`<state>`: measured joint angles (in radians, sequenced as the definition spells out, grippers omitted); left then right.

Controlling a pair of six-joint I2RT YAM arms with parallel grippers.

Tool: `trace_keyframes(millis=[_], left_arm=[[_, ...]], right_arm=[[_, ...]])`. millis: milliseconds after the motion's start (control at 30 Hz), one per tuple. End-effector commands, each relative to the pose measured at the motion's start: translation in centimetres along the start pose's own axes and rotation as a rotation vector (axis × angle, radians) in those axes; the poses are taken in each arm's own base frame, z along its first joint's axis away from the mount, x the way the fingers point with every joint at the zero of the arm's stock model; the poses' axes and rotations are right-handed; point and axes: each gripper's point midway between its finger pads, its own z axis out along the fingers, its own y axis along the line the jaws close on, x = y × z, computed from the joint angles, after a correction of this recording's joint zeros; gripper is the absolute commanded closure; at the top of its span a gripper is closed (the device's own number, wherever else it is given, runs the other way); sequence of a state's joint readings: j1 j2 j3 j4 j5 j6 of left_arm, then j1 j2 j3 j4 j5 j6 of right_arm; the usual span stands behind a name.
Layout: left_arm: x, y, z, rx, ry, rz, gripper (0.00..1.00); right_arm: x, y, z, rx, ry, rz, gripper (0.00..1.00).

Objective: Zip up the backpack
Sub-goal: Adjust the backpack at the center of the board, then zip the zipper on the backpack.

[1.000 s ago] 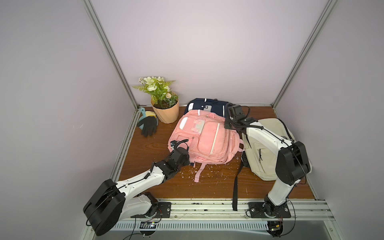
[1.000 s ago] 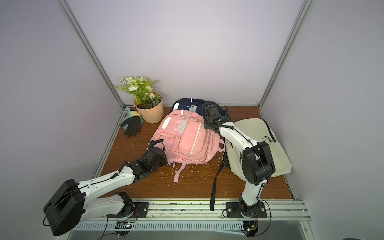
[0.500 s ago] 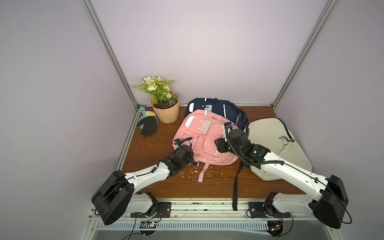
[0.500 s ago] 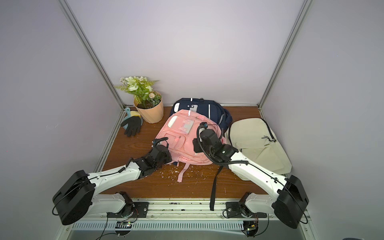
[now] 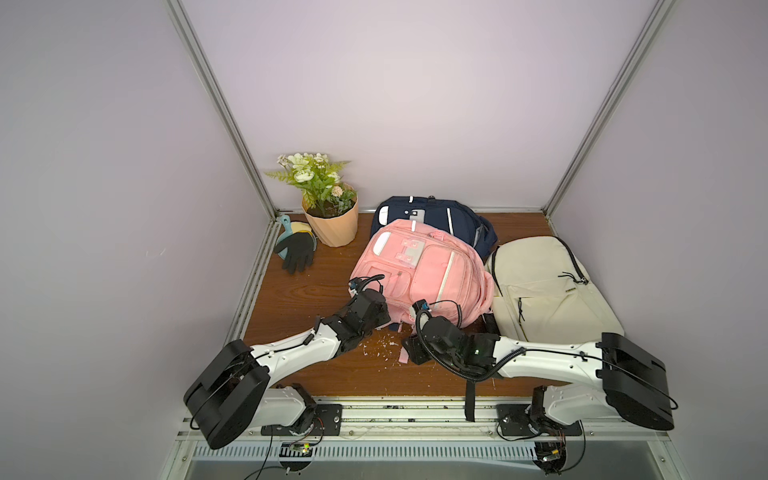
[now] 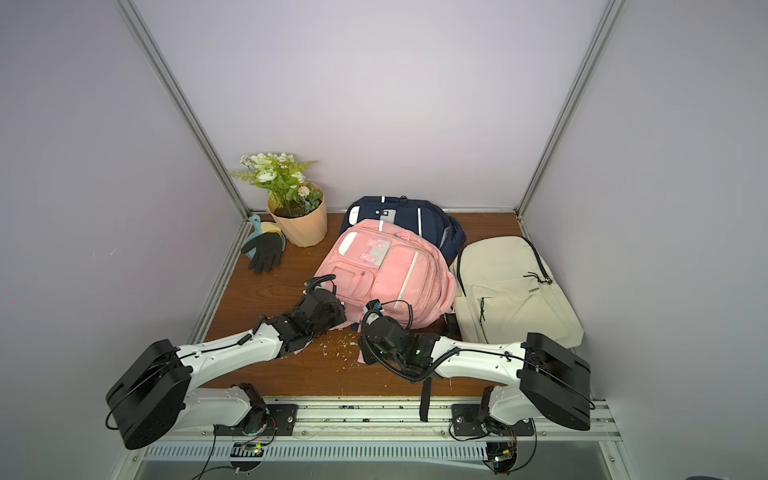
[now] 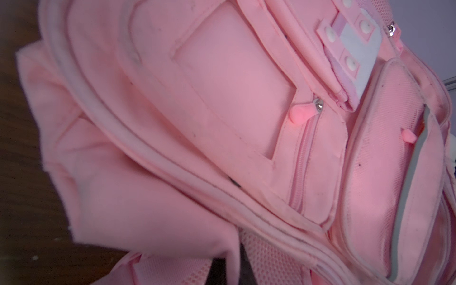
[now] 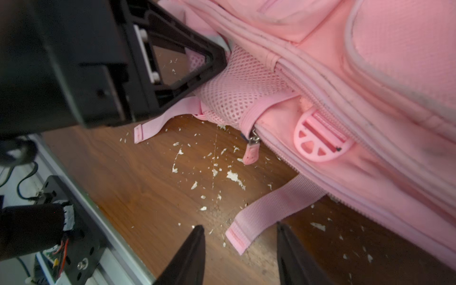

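Observation:
The pink backpack (image 5: 419, 274) (image 6: 386, 274) lies front-up in the middle of the wooden table. My left gripper (image 5: 384, 323) (image 6: 338, 320) is shut on the fabric at its near left corner, by the mesh strap (image 8: 237, 86). Just above the table, in front of the backpack's near edge, my right gripper (image 8: 240, 228) (image 5: 409, 353) is open. A loose pink webbing strap end (image 8: 249, 227) lies between its fingers, not gripped. The main zipper's pink pull (image 8: 250, 153) hangs at the near corner beside a round pink buckle (image 8: 320, 138). A front pocket pull (image 7: 303, 114) shows too.
A navy backpack (image 5: 436, 216) lies behind the pink one and a cream backpack (image 5: 540, 286) to its right. A potted plant (image 5: 332, 224) and a black glove (image 5: 297, 251) sit at the back left. White crumbs (image 8: 232, 176) litter the table. A black strap (image 5: 469, 395) hangs over the front rail.
My right arm has swung back from the backpack's far top to its near edge, and its gripper has opened. The backpack has settled and turned slightly. My left gripper kept its hold.

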<state>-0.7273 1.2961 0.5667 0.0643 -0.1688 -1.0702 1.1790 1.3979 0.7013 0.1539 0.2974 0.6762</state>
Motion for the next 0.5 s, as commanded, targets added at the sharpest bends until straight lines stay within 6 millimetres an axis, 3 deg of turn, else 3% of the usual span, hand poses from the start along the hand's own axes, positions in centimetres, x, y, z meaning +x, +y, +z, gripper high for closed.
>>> trace_keyframes(millis=[0,233,467], left_arm=[[-0.9,-4.4,-0.9,0.163,-0.015,-0.039,1.0],[-0.8,-4.7,-1.5,0.184,-0.005,-0.053,1.0],[-0.2,-3.9,-1.9,0.181,0.005,-0.078,1.0]], right_arm=[[-3.2,1.3,0.5,-0.018,-0.139,0.072,0.5],[-4.3,0.7,3.4,0.086,-0.198,0.071,0.51],[-5.0,-0.9,4.4,0.194,-0.239,0.101,0.58]])
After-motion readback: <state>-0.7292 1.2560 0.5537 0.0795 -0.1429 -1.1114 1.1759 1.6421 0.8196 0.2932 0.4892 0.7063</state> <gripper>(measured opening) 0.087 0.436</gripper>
